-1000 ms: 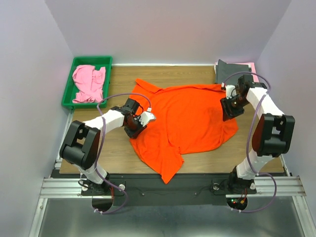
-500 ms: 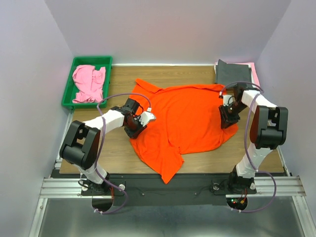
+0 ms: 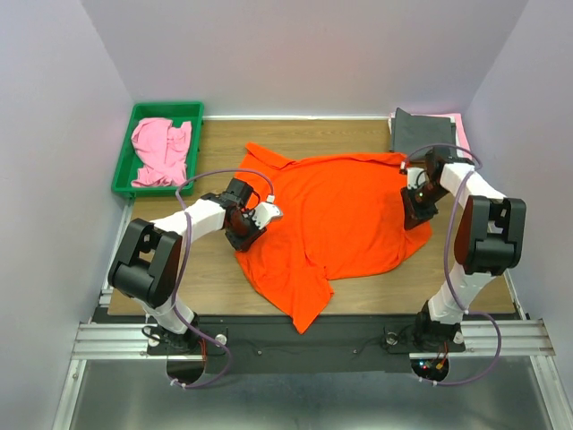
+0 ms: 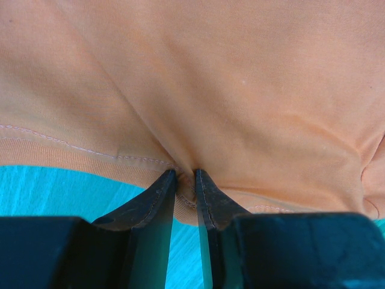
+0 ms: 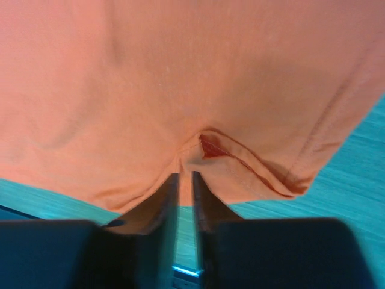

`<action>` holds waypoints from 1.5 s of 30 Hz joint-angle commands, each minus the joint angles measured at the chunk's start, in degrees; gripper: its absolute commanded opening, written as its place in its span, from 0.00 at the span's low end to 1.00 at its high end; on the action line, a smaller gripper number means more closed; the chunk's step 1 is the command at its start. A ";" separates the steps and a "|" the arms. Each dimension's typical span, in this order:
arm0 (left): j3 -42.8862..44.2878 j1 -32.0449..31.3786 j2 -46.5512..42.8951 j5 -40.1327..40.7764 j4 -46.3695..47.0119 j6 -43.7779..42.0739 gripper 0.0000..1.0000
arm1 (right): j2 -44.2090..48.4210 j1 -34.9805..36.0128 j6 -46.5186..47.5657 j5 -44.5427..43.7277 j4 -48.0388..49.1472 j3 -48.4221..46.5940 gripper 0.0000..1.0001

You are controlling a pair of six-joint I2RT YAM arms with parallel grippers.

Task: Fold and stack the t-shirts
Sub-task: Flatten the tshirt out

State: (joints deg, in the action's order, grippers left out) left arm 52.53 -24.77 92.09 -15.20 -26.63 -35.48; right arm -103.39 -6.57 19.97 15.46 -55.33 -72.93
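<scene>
The bright orange t-shirt [image 3: 336, 215] lies spread and rumpled across the middle of the table. My left gripper [image 3: 263, 215] sits at its left edge, and the left wrist view shows the jaws [image 4: 185, 179] pinched on the stitched hem of the orange t-shirt [image 4: 240, 90]. My right gripper [image 3: 414, 211] rests on the shirt's right edge. There its narrow jaws [image 5: 184, 178] do not yet hold the orange t-shirt [image 5: 180, 78]. A pink t-shirt [image 3: 161, 150] lies crumpled in the tray. A folded dark grey t-shirt [image 3: 421, 133] rests at the back right corner.
The green plastic tray [image 3: 125, 161] stands at the back left. A strip of pink cloth [image 3: 458, 119] shows under the dark grey shirt. Bare wooden table [image 3: 215, 269] shows near the front left, and walls close in on three sides.
The right arm folded in and its gripper moved slightly nearer along the shirt's right edge, its jaws narrowing onto the cloth. The left arm has not moved.
</scene>
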 commanded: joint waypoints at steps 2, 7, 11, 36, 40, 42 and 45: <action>-1.73 0.34 3.18 2.72 -2.81 -0.81 0.33 | 1.09 0.06 -0.45 1.50 1.19 -4.42 0.28; -1.38 0.43 3.44 3.42 -2.55 -0.81 0.33 | -1.46 0.15 -0.81 1.77 1.54 -4.59 0.35; -1.29 0.43 4.15 3.34 -2.55 -0.46 0.33 | -3.12 0.24 -0.37 0.53 1.89 -4.24 0.38; -1.82 4.12 5.20 3.07 -3.25 -3.19 0.32 | 10.12 -0.99 5.86 -4.91 -6.54 -0.55 0.01; -2.08 5.70 4.32 3.25 -4.13 -4.41 0.30 | 14.18 -2.13 9.56 -11.48 -8.74 4.09 0.01; -2.35 6.40 3.71 3.51 -4.57 -5.29 0.29 | 15.67 -3.35 12.53 -14.66 -7.78 8.82 0.01; -2.70 7.63 3.44 4.30 -5.01 -6.43 0.28 | 18.14 -4.86 15.18 -20.02 -5.94 14.36 0.01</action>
State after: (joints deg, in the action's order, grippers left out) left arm 53.47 -19.29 93.17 -16.34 -27.03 -38.48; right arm -87.15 -9.43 29.58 3.99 -60.60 -64.53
